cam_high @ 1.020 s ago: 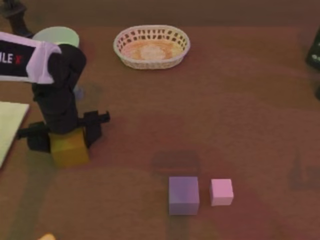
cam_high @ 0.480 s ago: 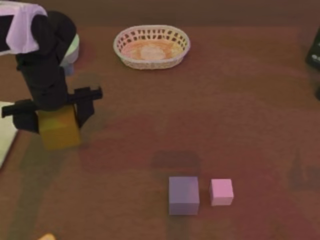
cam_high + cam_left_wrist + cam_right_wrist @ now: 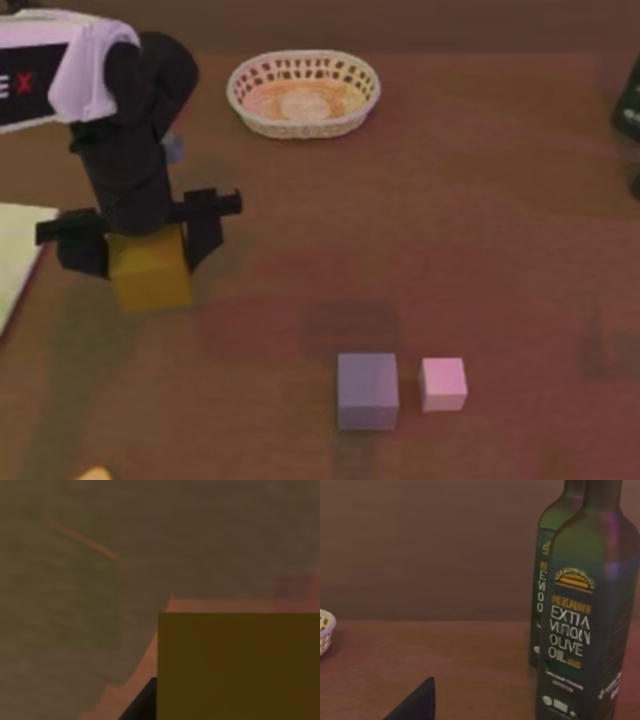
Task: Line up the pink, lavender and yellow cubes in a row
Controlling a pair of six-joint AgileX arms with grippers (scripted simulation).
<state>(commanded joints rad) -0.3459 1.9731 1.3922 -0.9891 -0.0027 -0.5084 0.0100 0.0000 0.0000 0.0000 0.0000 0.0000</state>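
Far left edge of table: pale flat sheet (image 3: 18, 255), partly cut off by frame. Just beside it, left gripper (image 3: 140, 240) of AgileX left arm, black fingers clamped on either side of larger mustard-yellow matte cube (image 3: 150, 268); seen from above, cube sits under the wrist, on table's left half. In left wrist view, yellow cube face (image 3: 240, 665) fills much of frame, dark finger (image 3: 142, 705) against its edge, brown tabletop (image 3: 150, 555) beyond. Whether cube touches table or is raised – can't tell.

Further right, toward back: oval white wicker basket (image 3: 303, 92), w/ a pale lining inside.

Centre front: mid-sized lavender-purple matte cube (image 3: 367, 389), & just right of it, small pale pink matte cube (image 3: 443, 384), narrow gap between, not touching. Both well apart from yellow cube.

Right: right arm parked at table's right edge; fingers – can't tell. Right wrist view: two dark green glass olive-oil bottles (image 3: 580, 615) standing upright, one behind the other.
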